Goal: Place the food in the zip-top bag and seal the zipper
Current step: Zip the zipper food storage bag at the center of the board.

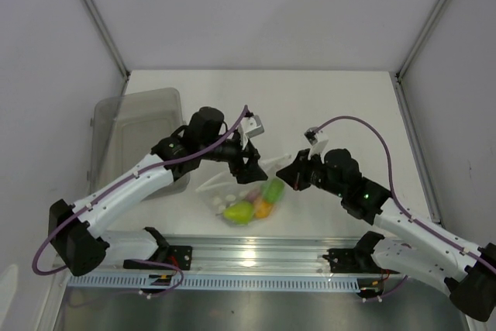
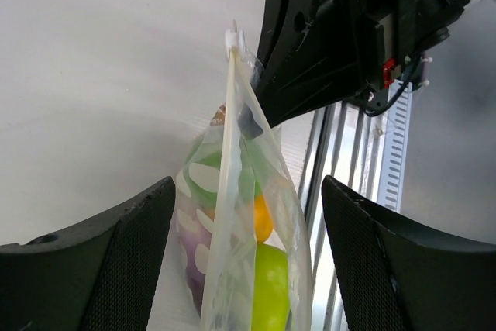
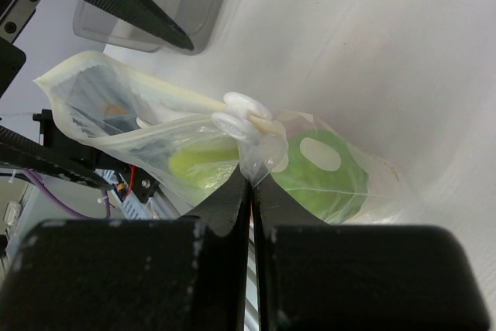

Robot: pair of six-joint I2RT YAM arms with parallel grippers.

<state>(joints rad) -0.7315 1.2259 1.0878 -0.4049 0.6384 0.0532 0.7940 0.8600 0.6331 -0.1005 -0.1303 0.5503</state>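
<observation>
The clear zip-top bag (image 1: 232, 191) stands on its side on the white table with the food inside. Through the plastic I see the round green fruit (image 1: 273, 189), the yellow-green pear (image 1: 239, 212) and the orange fruit (image 1: 263, 208). In the left wrist view the bag (image 2: 232, 215) rises edge-on, with the purple eggplant (image 2: 190, 242) low on its left side. My left gripper (image 2: 248, 191) is open astride the bag, both fingers clear of it. My right gripper (image 3: 252, 184) is shut on the bag's corner, just under the white zipper end (image 3: 244, 112). The pale zipper (image 3: 147, 94) runs left from there.
A translucent grey bin (image 1: 132, 133) stands at the left behind my left arm. The metal rail (image 1: 248, 257) with both arm bases runs along the near edge, close to the bag. The right arm's black wrist (image 2: 333, 36) hangs just beyond the bag's top.
</observation>
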